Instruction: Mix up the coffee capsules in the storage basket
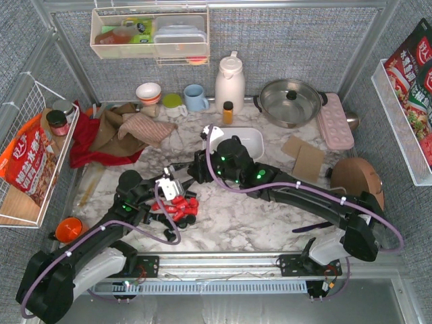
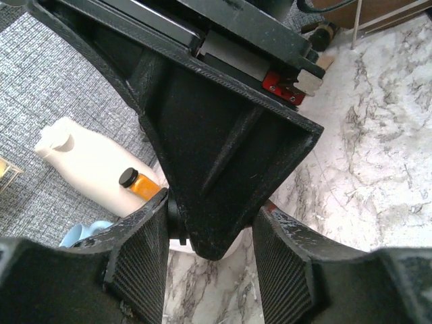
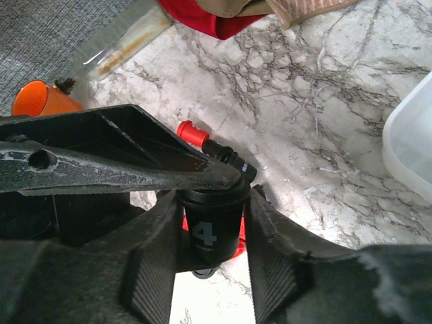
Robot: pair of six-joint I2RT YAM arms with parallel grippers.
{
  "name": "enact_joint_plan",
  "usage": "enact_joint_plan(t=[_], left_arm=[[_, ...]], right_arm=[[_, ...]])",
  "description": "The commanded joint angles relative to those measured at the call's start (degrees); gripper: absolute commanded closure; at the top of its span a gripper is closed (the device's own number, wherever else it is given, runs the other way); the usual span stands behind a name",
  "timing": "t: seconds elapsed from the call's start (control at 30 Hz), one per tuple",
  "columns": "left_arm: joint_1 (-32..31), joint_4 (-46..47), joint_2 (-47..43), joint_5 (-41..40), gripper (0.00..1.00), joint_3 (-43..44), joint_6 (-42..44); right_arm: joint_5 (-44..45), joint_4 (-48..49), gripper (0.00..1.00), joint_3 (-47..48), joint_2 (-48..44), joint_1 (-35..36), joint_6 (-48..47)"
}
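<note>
Capsules (image 1: 177,204) lie on the table (image 1: 236,226), front-left of the basket (image 1: 255,138). Jug (image 1: 229,82) behind it, pot (image 1: 290,101) behind-right, cloths (image 1: 118,128) left.

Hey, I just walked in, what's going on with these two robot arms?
The right gripper is clamped on a black coffee capsule marked 4, well above the marble table. The left gripper sits close by, fingers spread, nothing visibly held. A loose pile of red and black capsules lies on the table, not in the white storage basket behind the right wrist. What shows of the basket looks empty.
</note>
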Motion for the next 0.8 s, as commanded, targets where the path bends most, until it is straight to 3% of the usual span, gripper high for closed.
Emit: enact_joint_plan(t=[0.0, 0.23, 0.33, 0.4, 0.63, 0.77], left_arm=[[-0.35, 1.37, -0.42, -0.11, 0.46, 0.13, 0.66], [-0.59, 1.23, -1.41, -2.58, 0.36, -0.2, 0.76], [-0.57, 1.06, -1.42, -3.26, 0.24, -0.31, 0.83], [-0.58, 0.57, -1.48, -3.43, 0.03, -0.22, 1.06], [-0.66, 0.51, -2.21, -8.22, 0.01, -0.44, 1.45], [-0.75, 6.22, -2.63, -17.49, 0.01, -1.32, -2.65]], right_arm=[[-0.49, 2.9, 0.59, 0.73, 0.61, 0.43, 0.62], [0.87, 2.68, 0.78, 0.1, 0.06, 0.53, 1.17], [1.73, 2.52, 0.79, -0.13, -0.48, 0.54, 1.11], [2.31, 2.51, 0.79, -0.13, -0.68, 0.53, 0.72], [11.22, 0.98, 0.79, -0.19, -1.6, -1.52, -4.17], [15.47, -0.27, 0.79, 2.62, 2.21, -6.69, -8.69]])
